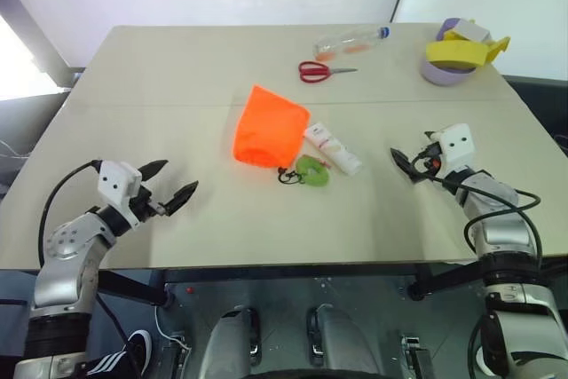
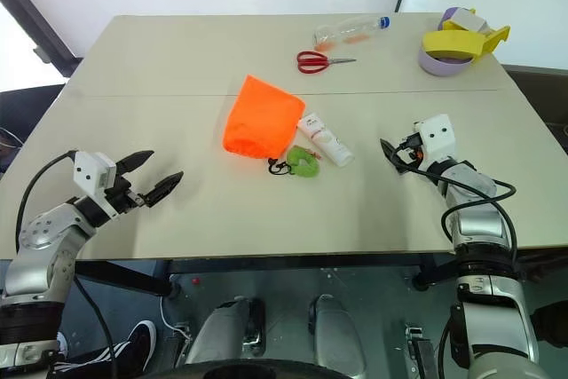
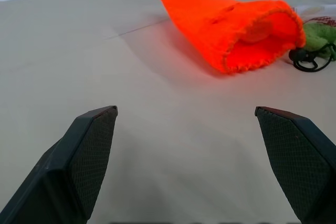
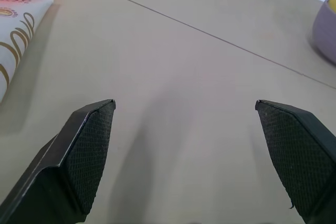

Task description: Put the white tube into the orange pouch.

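While the pouch point(image 1: 269, 127) is lying on its side near the middle of the table point(image 1: 160, 77), the tube point(image 1: 332, 148) is resting flat just beside it, on the robot's right, with its cap end pointing toward the near right. The pouch's mouth is gaping toward the table's near edge, as the left wrist view is showing. The black cord point(image 1: 287, 175) is curling out from the pouch's near edge and the green disc point(image 1: 311, 170) is sitting close against the tube's near side. The left gripper is hovering over the near left part of the table, well apart from the pouch, its fingers point(image 3: 86, 156) standing spread wide and gripping nothing. The right gripper point(image 1: 410, 164) is hanging over the near right part, near the tube but not touching it, its fingers point(image 4: 79, 156) likewise spread and bare. Scissors point(image 1: 321, 70) and a bottle point(image 1: 351, 41) are lying toward the far edge, with a purple bowl of yellow things sitting at the far right
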Robot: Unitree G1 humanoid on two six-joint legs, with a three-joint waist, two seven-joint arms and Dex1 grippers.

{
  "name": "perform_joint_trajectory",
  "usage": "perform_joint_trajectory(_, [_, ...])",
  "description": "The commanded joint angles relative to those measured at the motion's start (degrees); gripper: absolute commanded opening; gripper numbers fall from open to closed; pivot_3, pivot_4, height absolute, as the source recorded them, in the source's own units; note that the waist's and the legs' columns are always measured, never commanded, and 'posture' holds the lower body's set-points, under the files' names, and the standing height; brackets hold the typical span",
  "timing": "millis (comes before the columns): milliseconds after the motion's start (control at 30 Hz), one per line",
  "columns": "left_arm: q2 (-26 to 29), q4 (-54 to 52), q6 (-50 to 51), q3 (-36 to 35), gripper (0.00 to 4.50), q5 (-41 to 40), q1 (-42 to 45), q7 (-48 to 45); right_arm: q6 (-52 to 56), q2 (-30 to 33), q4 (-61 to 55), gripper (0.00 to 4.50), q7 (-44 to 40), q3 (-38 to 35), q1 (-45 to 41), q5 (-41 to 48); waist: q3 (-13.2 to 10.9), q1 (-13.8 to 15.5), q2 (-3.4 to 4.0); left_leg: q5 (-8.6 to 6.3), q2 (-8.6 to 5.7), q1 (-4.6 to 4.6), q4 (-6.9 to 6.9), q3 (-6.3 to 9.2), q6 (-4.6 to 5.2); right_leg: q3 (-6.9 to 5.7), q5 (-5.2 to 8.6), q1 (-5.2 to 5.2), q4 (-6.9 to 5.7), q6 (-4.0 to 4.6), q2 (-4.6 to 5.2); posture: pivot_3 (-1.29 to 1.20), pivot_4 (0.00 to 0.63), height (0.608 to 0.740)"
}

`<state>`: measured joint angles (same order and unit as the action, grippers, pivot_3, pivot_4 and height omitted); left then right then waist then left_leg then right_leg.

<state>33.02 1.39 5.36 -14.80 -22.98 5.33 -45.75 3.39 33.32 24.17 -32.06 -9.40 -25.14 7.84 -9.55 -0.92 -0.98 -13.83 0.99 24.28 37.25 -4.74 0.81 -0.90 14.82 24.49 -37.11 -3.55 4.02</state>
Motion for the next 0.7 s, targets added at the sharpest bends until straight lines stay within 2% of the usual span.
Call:
perform_joint_trajectory(33, [0.06, -0.76, -3.15, -0.29, 4.49, 0.79, 1.57, 0.10, -0.42, 0.98, -4.72, 4.46, -3.24, -1.39, 0.44, 2.94, 0.00, 0.02, 0.00, 0.00, 0.00, 0.00, 0.00, 0.00, 0.00, 0.00, 0.00, 0.00, 0.00, -0.01, 0.00, 0.00, 0.150, 0.740])
perform_joint_trajectory(67, [-0.04, -0.80, -3.49, -0.16, 4.49, 1.04, 2.10, 0.47, 0.01, 1.22, -5.96, 4.46, -4.87, -1.66, 0.91, 4.14, 0.00, 0.07, 0.00, 0.00, 0.00, 0.00, 0.00, 0.00, 0.00, 0.00, -0.01, 0.00, 0.00, -0.01, 0.00, 0.00, 0.150, 0.740])
perform_joint_trajectory(167, [0.67, 1.02, -8.28, 3.43, 4.49, 6.49, 5.68, 0.61, 7.05, 3.67, -18.57, 4.46, -19.60, -0.45, 6.47, 15.26, 0.00, 0.44, 0.00, 0.01, 0.00, 0.01, 0.00, 0.01, 0.01, -0.03, -0.09, -0.01, 0.01, -0.18, -0.02, 0.00, 0.150, 0.740])
perform_joint_trajectory(233, [-0.39, 3.43, -11.24, 5.88, 4.49, 9.75, 9.51, 1.89, 10.26, 5.29, -25.69, 4.46, -24.41, 1.76, 9.56, 18.09, 0.00, 0.72, 0.00, 0.01, 0.02, 0.01, 0.00, 0.01, 0.01, -0.09, -0.09, -0.06, 0.02, -0.22, -0.02, 0.00, 0.150, 0.740])
perform_joint_trajectory(400, [-2.42, 11.21, -20.37, 14.77, 4.49, 20.82, 17.95, 3.98, 12.32, 5.93, -33.60, 4.46, -25.45, 7.36, 10.83, 15.49, 0.00, 0.37, -0.02, 0.05, 0.01, 0.02, 0.21, -0.01, 0.09, -0.08, -0.18, -0.14, 0.04, -0.36, -0.01, 0.00, 0.150, 0.740])
perform_joint_trajectory(467, [-3.86, 13.61, -20.29, 15.84, 4.49, 21.14, 20.71, 4.96, 11.13, 6.73, -35.29, 4.46, -25.63, 9.22, 11.29, 13.11, 0.00, 0.23, -0.02, 0.06, 0.00, 0.00, 0.21, -0.07, 0.11, -0.01, -0.15, -0.13, 0.05, -0.29, 0.01, 0.00, 0.150, 0.740])
perform_joint_trajectory(700, [-4.88, 24.87, -26.98, 20.42, 4.49, 31.91, 30.26, 13.52, 10.82, 6.32, -34.88, 4.46, -22.98, 8.23, 10.46, 11.82, -0.04, 0.50, -0.09, 0.07, 0.01, 0.05, 0.22, -0.05, 0.13, -0.05, -0.24, -0.07, 0.03, -0.46, -0.01, 0.00, 0.150, 0.740])
